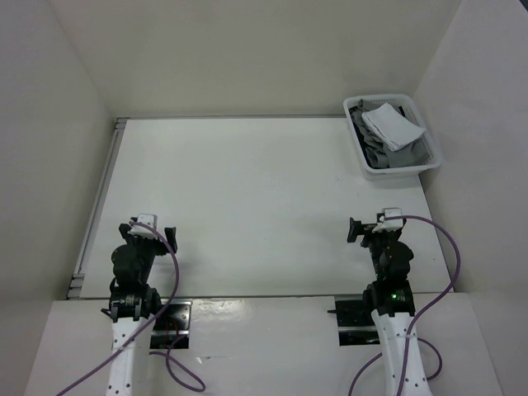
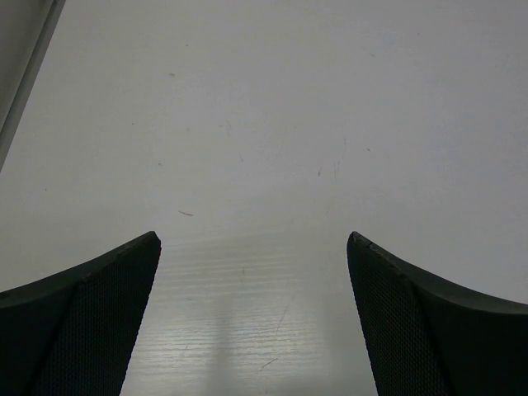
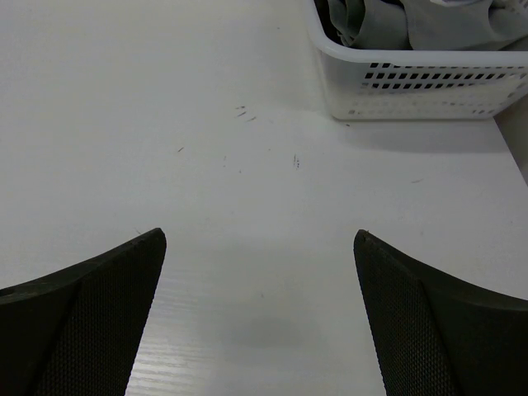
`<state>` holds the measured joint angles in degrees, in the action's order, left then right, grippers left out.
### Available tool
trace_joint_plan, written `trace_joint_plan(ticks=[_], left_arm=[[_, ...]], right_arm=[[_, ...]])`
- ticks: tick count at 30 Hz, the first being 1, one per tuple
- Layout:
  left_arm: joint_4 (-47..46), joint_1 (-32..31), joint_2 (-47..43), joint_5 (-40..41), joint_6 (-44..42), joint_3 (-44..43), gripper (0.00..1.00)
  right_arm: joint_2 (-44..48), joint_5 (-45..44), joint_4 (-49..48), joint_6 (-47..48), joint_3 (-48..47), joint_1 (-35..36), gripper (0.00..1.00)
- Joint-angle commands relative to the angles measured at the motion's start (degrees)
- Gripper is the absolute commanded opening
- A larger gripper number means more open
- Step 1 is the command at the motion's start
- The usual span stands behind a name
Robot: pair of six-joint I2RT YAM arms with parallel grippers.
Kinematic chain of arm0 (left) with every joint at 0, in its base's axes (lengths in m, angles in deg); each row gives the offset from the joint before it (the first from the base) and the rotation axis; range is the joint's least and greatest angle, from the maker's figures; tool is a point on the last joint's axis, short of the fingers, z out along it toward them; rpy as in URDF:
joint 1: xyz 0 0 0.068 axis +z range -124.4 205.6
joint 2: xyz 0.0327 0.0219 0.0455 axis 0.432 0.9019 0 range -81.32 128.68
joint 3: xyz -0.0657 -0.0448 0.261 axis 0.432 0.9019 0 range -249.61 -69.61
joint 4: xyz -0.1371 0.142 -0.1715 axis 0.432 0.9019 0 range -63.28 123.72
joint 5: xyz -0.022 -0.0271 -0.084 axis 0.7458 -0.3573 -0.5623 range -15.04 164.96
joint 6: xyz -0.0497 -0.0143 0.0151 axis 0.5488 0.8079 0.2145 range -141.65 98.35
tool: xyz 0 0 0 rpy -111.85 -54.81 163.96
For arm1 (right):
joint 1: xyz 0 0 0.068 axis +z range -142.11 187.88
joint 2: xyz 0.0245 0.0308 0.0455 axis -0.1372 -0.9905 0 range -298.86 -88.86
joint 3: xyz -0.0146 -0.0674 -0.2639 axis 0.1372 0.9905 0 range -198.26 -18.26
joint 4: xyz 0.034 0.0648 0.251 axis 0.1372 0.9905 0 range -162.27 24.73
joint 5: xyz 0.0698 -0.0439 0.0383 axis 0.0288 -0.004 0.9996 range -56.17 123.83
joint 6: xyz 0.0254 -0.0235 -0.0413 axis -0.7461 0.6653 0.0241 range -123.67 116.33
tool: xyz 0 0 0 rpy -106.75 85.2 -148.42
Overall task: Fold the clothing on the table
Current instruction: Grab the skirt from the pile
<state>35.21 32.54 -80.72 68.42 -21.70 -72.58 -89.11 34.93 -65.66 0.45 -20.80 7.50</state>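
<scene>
The clothing (image 1: 388, 136) is a heap of grey garments with a lighter folded piece on top, lying in a white perforated basket (image 1: 431, 162) at the back right of the white table (image 1: 247, 190). The right wrist view shows the clothing (image 3: 412, 21) over the rim of the basket (image 3: 412, 78). My left gripper (image 1: 151, 238) hangs open over the near left of the table, with only bare tabletop between its fingers (image 2: 252, 237). My right gripper (image 1: 378, 234) is open at the near right with nothing in it (image 3: 259, 233), well short of the basket.
A metal rail (image 1: 97, 202) runs along the table's left edge and shows in the left wrist view (image 2: 25, 58). White walls close in the left, back and right sides. The basket stands against the right wall.
</scene>
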Motion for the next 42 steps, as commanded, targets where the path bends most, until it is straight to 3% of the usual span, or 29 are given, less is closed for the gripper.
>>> trace_joint_plan(ticks=[1, 31, 32, 33, 36, 38, 40, 42], left_arm=[[-3.04, 0.36, -8.16, -1.19, -1.00, 3.23, 1.00], [-3.04, 0.36, -8.16, -1.19, -1.70, 1.91, 1.00], [-3.04, 0.36, -8.16, -4.41, -3.44, -0.01, 1.00], [-1.82, 0.36, -8.16, -7.40, -12.25, -1.51, 1.00], [1.26, 0.36, -8.16, -11.37, -14.96, -7.47, 1.00], [5.02, 0.36, -8.16, -18.01, -25.54, -11.61, 1.00], [9.95, 0.36, -8.16, -18.51, -37.26, -18.01, 1.00], [9.97, 0.36, -8.16, -15.70, -35.47, -21.37, 1.00]], right_arm=[[4.73, 0.30, -3.27, -0.08, 2.63, -0.41, 0.99], [4.73, 1.44, -3.27, 0.71, 2.11, -0.41, 0.99], [4.73, 1.44, -3.27, 1.24, 2.11, -0.41, 0.99], [4.73, 1.45, -3.27, 1.24, 0.71, -0.41, 0.99], [4.73, 2.06, -2.66, 5.45, -3.23, -0.41, 0.99], [4.73, 2.06, -2.13, 7.03, -6.05, -0.41, 0.99], [4.73, 2.06, -1.60, 9.14, -10.80, -0.41, 0.99], [4.73, 3.80, 0.50, 15.45, -16.33, -0.41, 0.99]])
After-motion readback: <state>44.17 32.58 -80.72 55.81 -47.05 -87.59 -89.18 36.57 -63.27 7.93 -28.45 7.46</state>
